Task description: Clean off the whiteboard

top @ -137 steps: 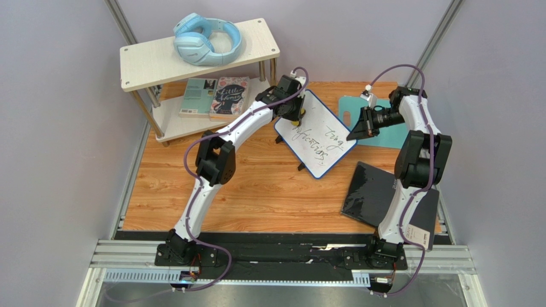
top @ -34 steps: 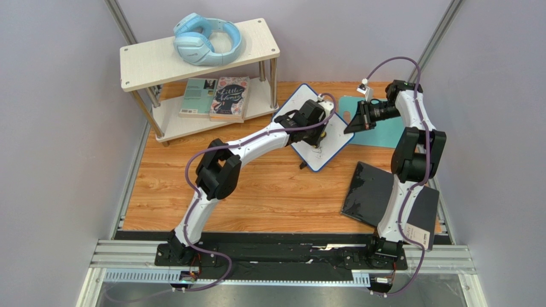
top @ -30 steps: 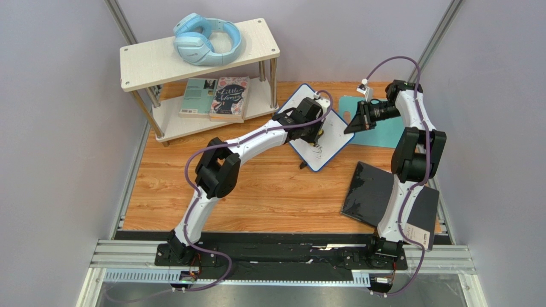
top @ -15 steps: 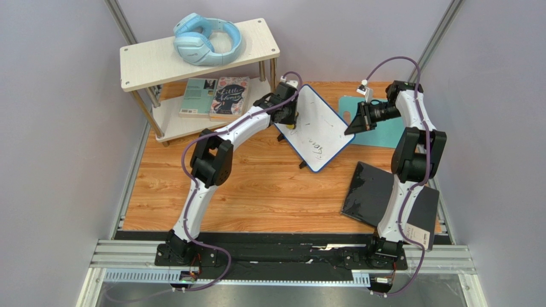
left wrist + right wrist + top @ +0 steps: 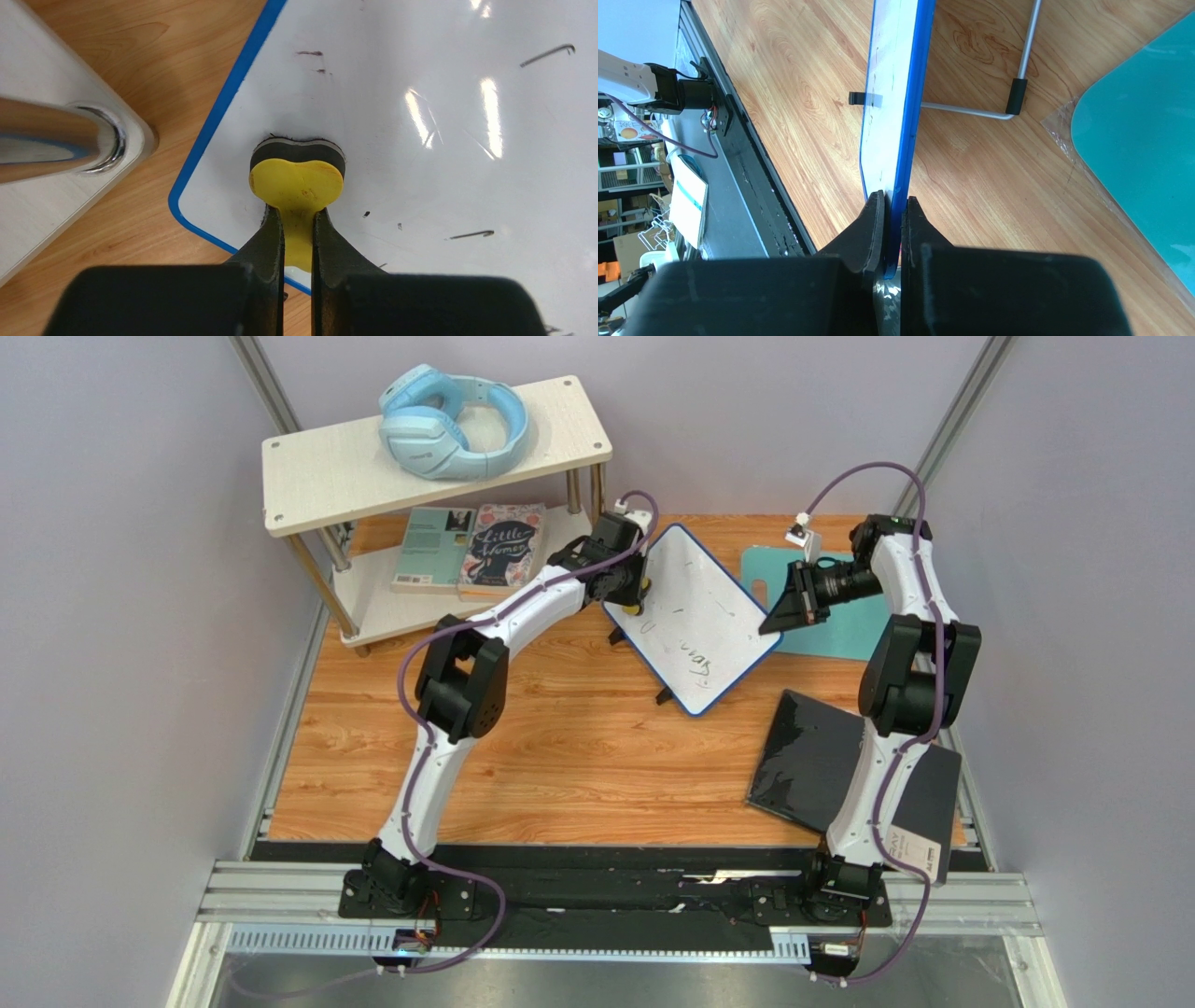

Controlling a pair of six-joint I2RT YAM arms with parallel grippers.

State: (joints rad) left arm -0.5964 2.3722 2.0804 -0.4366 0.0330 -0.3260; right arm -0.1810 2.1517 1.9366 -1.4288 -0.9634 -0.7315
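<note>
Now we are dragging the eraser (image 5: 297,176), clamped in our left gripper (image 5: 298,218), back to a corner of the whiteboard (image 5: 706,611), right gripper (image 5: 893,207) pinching its edge; few strokes are remaining.

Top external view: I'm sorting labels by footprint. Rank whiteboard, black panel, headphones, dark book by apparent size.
1. whiteboard and black panel: alike; the right arm hides part of the panel.
2. headphones
3. dark book
</note>
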